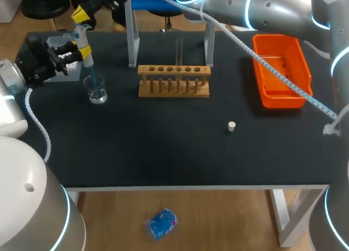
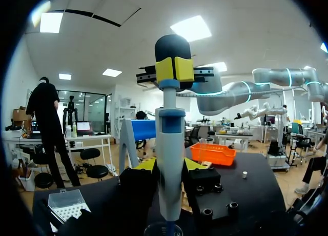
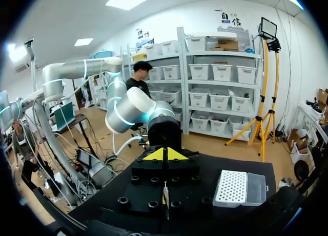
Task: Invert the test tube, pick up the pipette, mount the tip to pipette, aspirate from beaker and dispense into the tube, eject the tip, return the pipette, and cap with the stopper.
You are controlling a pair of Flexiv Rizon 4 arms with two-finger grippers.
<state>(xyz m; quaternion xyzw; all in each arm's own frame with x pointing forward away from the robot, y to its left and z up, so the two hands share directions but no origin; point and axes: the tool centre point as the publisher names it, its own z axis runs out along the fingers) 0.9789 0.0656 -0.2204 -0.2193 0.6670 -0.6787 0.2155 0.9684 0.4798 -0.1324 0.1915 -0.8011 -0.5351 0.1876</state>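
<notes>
Two hands on one pipette, all in the upper left of the frame. Left hand [image 1: 82,51] is clamped round the pipette [image 2: 170,143] body, holding it upright with the tip [image 1: 93,81] down inside the beaker [image 1: 97,91], near the left edge of the worktop [image 1: 163,147]. Right hand [image 2: 174,69] comes across from the far side and sits on top, fingers pinched together and resting on the plunger [image 2: 169,84]. So I'd call this the aspirate step, roughly mid-task. Tip box [image 3: 238,187] is just behind the left hand.

How I'd do it well: hold the left hand dead steady and vertical, with the tip under the liquid and off the glass. Let the plunger up slowly and straight. Any sideways shove and the pipette twists in the grip. Can't see the liquid level from here, so no idea how deep the tip sits. Lift straight up before travelling, since that beaker looks light and tippy.

Middle of the frame: tube [image 1: 179,52] stands upright in the rack [image 1: 173,88], the next stop for dispensing. Stopper [image 1: 232,126] lies loose right of centre, lower down, well apart from everything. Orange tray [image 1: 283,102] is at the right, probably for the ejected tip.
</notes>
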